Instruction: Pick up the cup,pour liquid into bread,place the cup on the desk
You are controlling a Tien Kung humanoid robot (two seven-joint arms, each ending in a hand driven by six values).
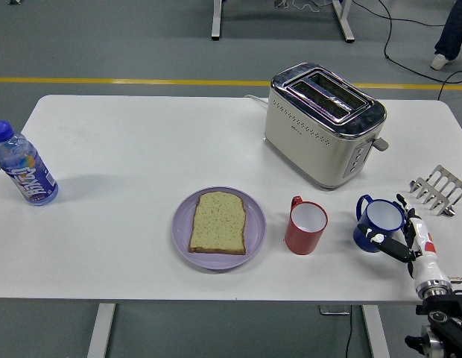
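My right robot hand (pixel 404 237), lower right, seems spread beside the blue cup (pixel 378 222), not gripping; pouring onto the bread (pixel 218 222) remains.

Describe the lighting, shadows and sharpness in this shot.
Head view: even, diffuse light; soft shadows beside the bottle and under the toaster; bright reflections on the toaster's chrome top; the image is sharp, right hand included.

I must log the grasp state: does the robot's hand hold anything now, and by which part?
Nothing is held yet. The right hand is open beside the blue cup, fingers spread near its right wall, not closed on it.
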